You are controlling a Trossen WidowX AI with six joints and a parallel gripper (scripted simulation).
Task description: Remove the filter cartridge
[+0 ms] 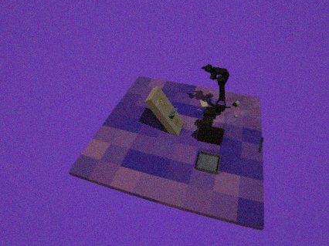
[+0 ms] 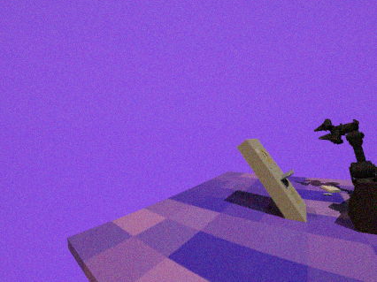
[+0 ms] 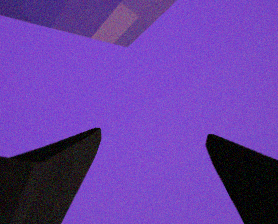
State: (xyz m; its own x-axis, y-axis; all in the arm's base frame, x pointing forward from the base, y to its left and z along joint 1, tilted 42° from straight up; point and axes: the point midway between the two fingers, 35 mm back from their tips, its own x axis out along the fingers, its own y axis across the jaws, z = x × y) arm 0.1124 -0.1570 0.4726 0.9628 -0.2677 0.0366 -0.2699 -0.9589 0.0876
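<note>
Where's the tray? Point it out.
In the top view, the tray lies right of and below the leaning service panel, just below the arm's dark base.

The top view looks down at a slant from high up and well back, taking in the whole table, with the leaning panel just left of centre and the tray toward five o'clock. The exterior view sits lower and nearer, facing across the tabletop, the panel toward four o'clock and the arm cut by the frame at three. Both share panel and arm. The wrist view looks out between the end effector's parted fingertips, a table corner toward twelve.
</note>
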